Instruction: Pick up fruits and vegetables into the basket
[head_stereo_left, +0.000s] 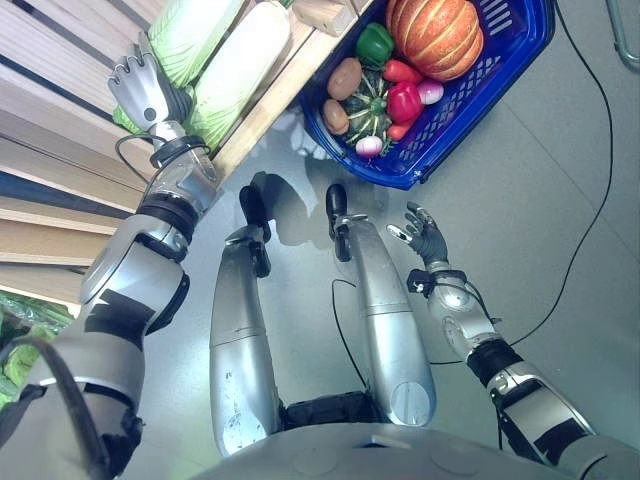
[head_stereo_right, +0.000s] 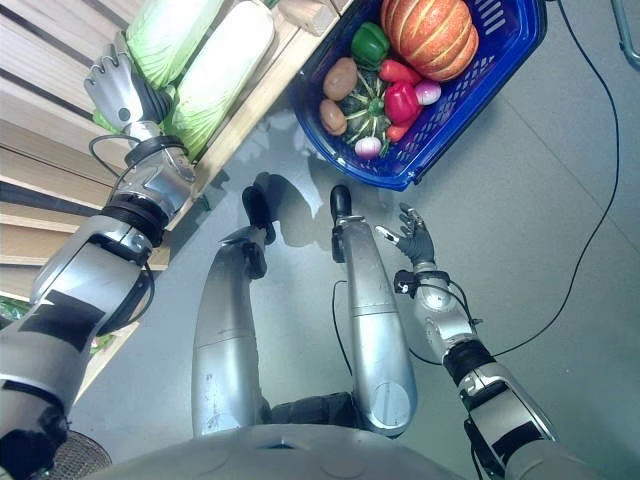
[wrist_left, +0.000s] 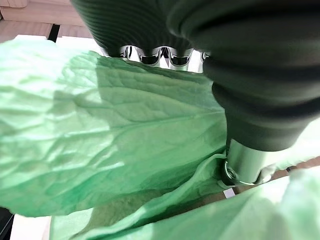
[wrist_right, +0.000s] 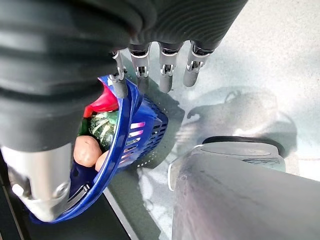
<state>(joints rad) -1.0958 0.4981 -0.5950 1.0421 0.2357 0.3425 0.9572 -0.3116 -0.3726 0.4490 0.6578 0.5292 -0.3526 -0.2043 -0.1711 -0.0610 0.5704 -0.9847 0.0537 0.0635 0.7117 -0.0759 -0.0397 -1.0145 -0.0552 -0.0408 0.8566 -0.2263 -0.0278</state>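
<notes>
At the upper left of the head views, the left hand (head_stereo_left: 145, 88) lies on a long pale-green napa cabbage (head_stereo_left: 192, 35) that rests on the slatted wooden shelf (head_stereo_left: 60, 70). Its fingers are half closed over the leafy end; in the left wrist view crinkled green leaf (wrist_left: 110, 130) sits against the palm. Whether the thumb has closed on anything I cannot tell.

The cabbage looks bulky and fairly heavy, soft and crushable in its outer leaves, firmer along its pale ribbed body. A hold round the thick middle would likely serve better than one on the loose leaves, which could tear or slip.

Just beside it, to the right, lies a second pale cabbage (head_stereo_left: 240, 65), touching or nearly touching the first, so little room is left for fingers between them. The shelf's wooden front edge (head_stereo_left: 275, 100) stands between the cabbages and the basket.

At the upper middle sits the blue plastic mesh basket (head_stereo_left: 470, 110) on the grey floor (head_stereo_left: 560, 200), already holding an orange ribbed pumpkin (head_stereo_left: 434, 35), a green bell pepper (head_stereo_left: 375, 44), a red pepper (head_stereo_left: 404, 101), a dark green striped squash (head_stereo_left: 366, 108) and brown potatoes (head_stereo_left: 344, 78); free room looks scarce.

At the lower right, the right hand (head_stereo_left: 422, 235) hangs over the floor near the basket's corner, fingers loosely open, holding nothing.
</notes>
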